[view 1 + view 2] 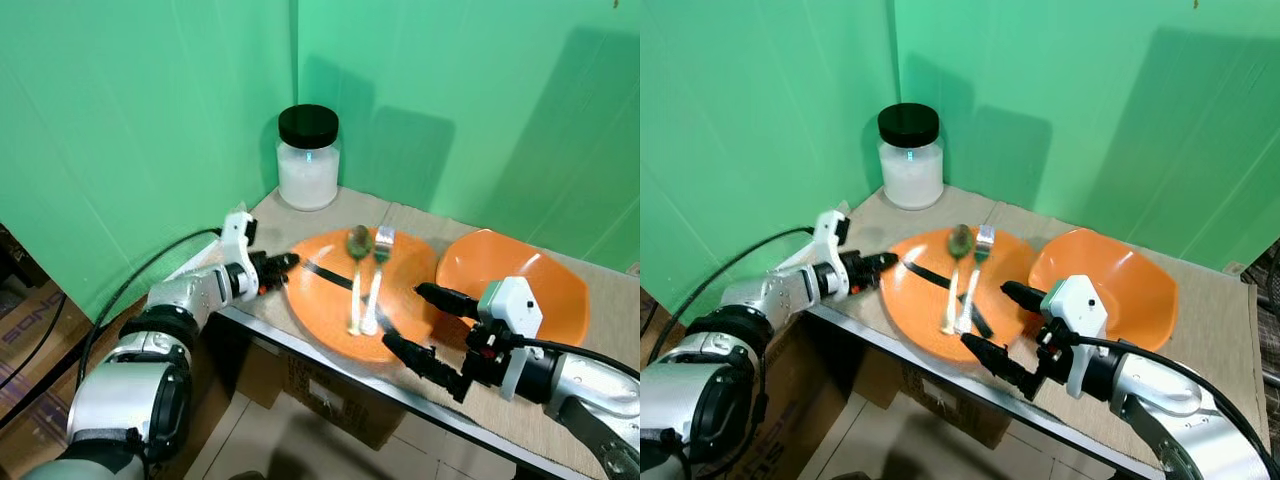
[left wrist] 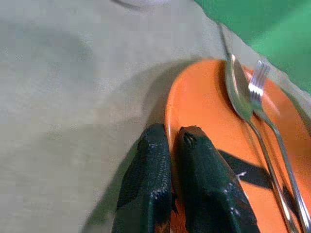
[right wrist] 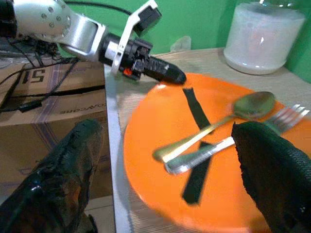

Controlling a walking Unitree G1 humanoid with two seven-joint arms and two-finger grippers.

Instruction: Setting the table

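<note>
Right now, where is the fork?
The fork lies on the orange plate on the table, right beside the spoon, on the spoon's right, ahead of the right gripper.

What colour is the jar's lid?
Black; the lid tops a jar of white contents, clearest in the left eye view.

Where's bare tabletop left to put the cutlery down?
Bare mat lies between the jar and the orange plate, and right of the orange bowl toward the table's end. The front edge is crowded: left gripper at the plate rim, right gripper straddling its near side.
</note>
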